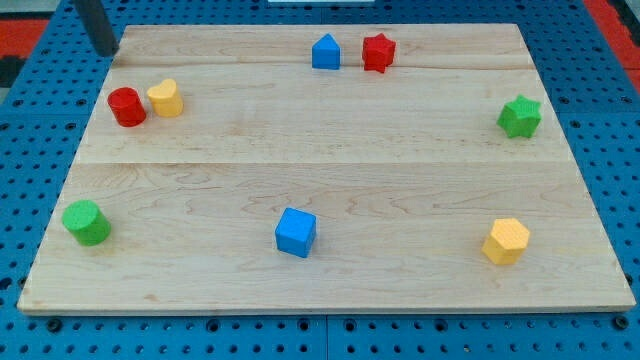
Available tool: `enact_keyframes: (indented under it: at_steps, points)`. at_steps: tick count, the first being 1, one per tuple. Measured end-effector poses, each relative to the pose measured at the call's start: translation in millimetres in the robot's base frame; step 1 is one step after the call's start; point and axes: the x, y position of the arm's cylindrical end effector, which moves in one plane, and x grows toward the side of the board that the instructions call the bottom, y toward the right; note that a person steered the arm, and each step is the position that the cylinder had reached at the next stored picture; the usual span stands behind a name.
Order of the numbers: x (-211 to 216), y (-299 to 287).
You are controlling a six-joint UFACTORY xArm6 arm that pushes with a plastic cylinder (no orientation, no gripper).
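Note:
My tip (104, 51) stands at the view's top left, just off the wooden board's (320, 150) left edge, touching no block. Nearest to it is the red cylinder (126, 106), a little below, with the yellow block (165, 98) close to its right side. A blue house-shaped block (325, 51) and a red star (378, 52) sit side by side at the top middle. A green star (520, 116) lies at the right edge. At the bottom are a green cylinder (87, 222) on the left, a blue cube (295, 232) in the middle and a yellow hexagonal block (506, 240) on the right.
The board rests on a blue pegboard (30, 150) with rows of holes. Red surface shows at the top left corner (20, 35) and top right corner (615, 15) of the view.

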Motion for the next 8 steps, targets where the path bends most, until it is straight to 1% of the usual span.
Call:
enact_keyframes:
  at_steps: [1,2,3,4,5,6,7,8]
  points:
    - [40,41]
    - [74,55]
    - [83,102]
    - [102,151]
    - [121,141]
    - [138,90]
    - [132,10]
    - [128,1]
